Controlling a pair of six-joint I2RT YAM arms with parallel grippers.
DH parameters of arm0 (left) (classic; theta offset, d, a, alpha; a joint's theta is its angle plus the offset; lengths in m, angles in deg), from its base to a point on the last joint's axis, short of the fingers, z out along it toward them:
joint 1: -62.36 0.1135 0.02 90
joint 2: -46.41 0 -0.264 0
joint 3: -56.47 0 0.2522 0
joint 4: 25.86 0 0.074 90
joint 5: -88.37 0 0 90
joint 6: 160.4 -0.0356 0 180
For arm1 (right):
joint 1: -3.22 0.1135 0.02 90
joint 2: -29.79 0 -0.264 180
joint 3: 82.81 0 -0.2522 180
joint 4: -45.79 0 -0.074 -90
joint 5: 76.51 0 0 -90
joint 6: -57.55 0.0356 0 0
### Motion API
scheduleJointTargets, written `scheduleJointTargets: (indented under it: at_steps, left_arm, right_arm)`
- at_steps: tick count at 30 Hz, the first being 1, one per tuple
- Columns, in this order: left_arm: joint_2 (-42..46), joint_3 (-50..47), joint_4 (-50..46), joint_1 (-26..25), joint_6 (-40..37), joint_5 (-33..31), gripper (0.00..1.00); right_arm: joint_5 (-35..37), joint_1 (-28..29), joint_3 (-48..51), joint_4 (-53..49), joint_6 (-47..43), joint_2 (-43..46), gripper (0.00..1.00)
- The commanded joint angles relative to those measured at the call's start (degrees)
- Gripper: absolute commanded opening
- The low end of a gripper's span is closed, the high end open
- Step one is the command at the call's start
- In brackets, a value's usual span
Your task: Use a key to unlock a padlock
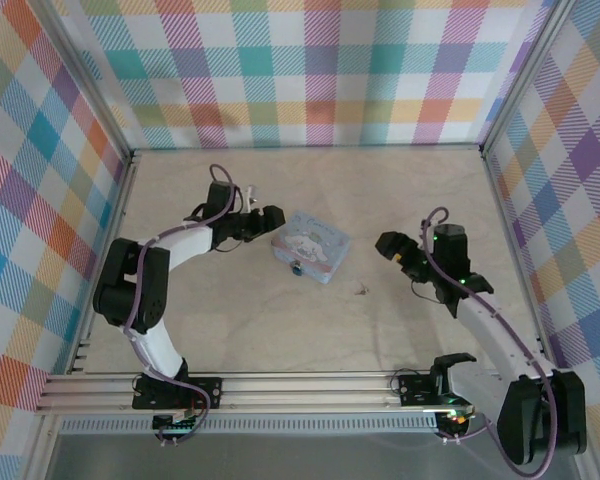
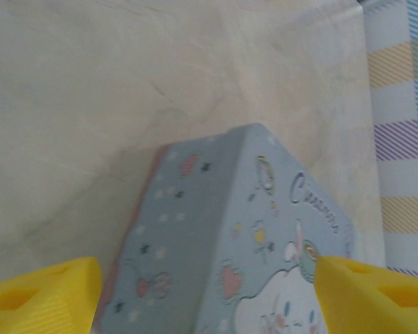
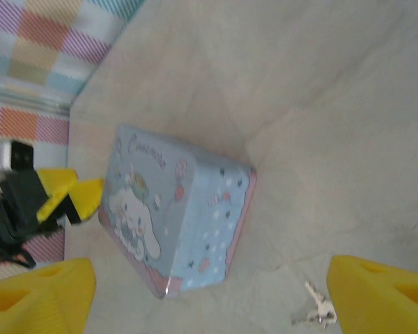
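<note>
Yellow fingertips (image 2: 43, 296) of the left gripper (image 1: 271, 219) stand spread, both just off the tin's left end; no contact visible. Right gripper (image 3: 209, 296) is likewise spread, with nothing pinched, well off the tin's right side. Key (image 3: 319, 310) lies on the table (image 1: 410, 190) off the tin's near-right corner, apart from it, low between the right fingers and close to one. Padlock (image 1: 296, 268) is a dark speck at the tin's near edge, probably touching; too coarse to confirm.

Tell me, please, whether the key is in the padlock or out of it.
Out: the key lies loose on the table, well apart from the tin.
</note>
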Motion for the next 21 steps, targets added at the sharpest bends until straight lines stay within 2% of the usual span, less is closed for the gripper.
scheduleJointTargets:
  at_steps: [1,6,14,21]
  left_arm:
    - [-0.35,2.7,-1.4,-1.73,-0.33,3.11,0.77]
    - [-1.09,2.75,-2.51,-3.38,-1.49,4.05,0.7]
    - [2.74,-1.68,-1.99,-6.8,-0.88,2.43,0.64]
    - [7.77,-7.95,0.43,-8.43,1.58,-0.53,0.61]
  right_arm:
    - [-0.73,4.02,0.52,1.17,2.55,-3.16,0.85]
    - [-0.44,8.23,-1.76,4.39,3.49,-10.37,0.83]
    - [-0.17,11.61,-9.24,6.86,3.36,-21.06,0.8]
    - [-0.92,14.06,-17.07,6.19,2.68,-30.38,0.7]
